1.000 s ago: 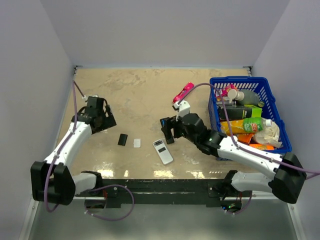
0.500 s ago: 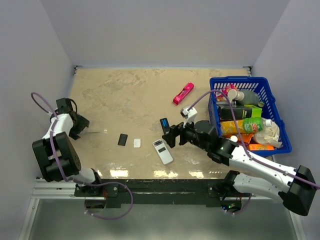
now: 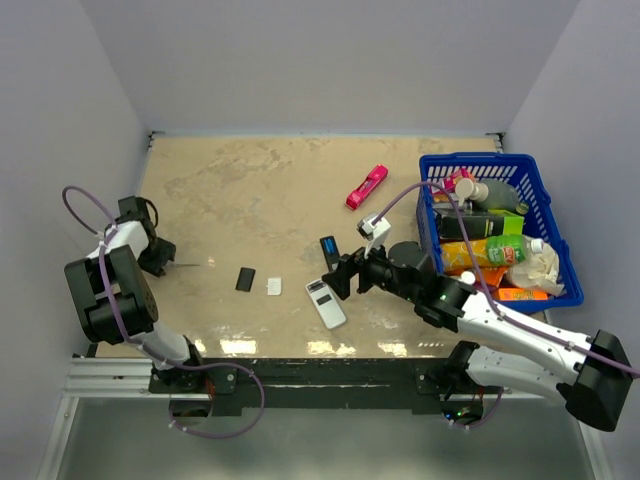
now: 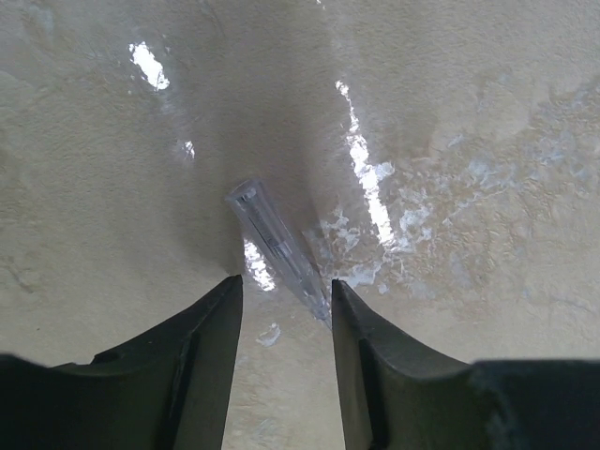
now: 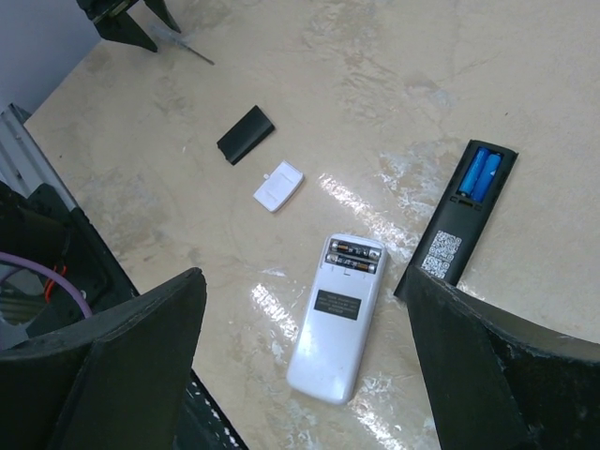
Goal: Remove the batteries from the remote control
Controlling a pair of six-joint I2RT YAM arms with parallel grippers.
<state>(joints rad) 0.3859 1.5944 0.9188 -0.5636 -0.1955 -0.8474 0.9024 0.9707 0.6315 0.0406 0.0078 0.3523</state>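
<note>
Right jaws hang spread wide above the sandy-coloured desk (image 3: 250, 180), nothing in them. Below them the white rectangular remote control (image 5: 337, 319) lies back-up with its compartment uncovered, and a pair of greyish cylindrical batteries (image 5: 353, 258) sits inside. Just beside it the slim black remote control (image 5: 450, 246) is open too, with two blue cylindrical batteries (image 5: 480, 173) side by side in its end. A small flat black cover (image 5: 246, 133) and a small flat white cover (image 5: 278, 185) lie loose nearby. Far left, the left jaws stand partly apart, straddling the near end of a thin clear rod (image 4: 277, 248) that lies flat on the desk, unpinched.
</note>
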